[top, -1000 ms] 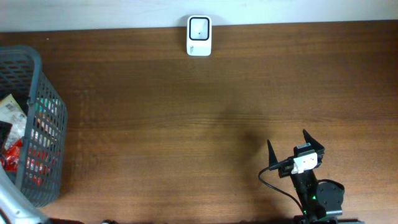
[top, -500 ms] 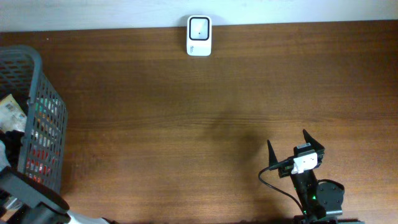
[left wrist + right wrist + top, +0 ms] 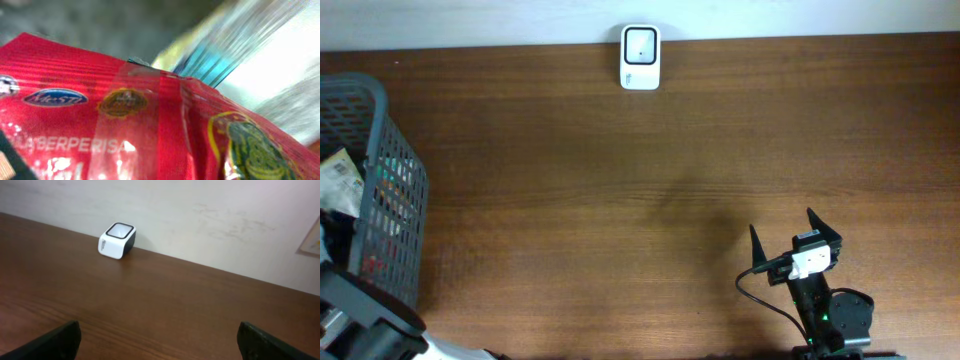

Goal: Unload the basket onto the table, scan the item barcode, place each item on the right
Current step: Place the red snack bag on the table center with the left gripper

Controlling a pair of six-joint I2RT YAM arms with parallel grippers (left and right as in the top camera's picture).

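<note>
Reaching into the basket (image 3: 382, 120) at the far left, the left arm (image 3: 365, 325) is the nearer one. The red packet (image 3: 100, 125) lies in that basket and fills the left wrist view, held in the left claw. That claw is pinching the packet. The right claw (image 3: 792, 232) sits spread wide at near right, well apart. Expect to carry the packet rightward and far, toward the scanner (image 3: 640, 57). Its long axis cannot be read this close.
</note>
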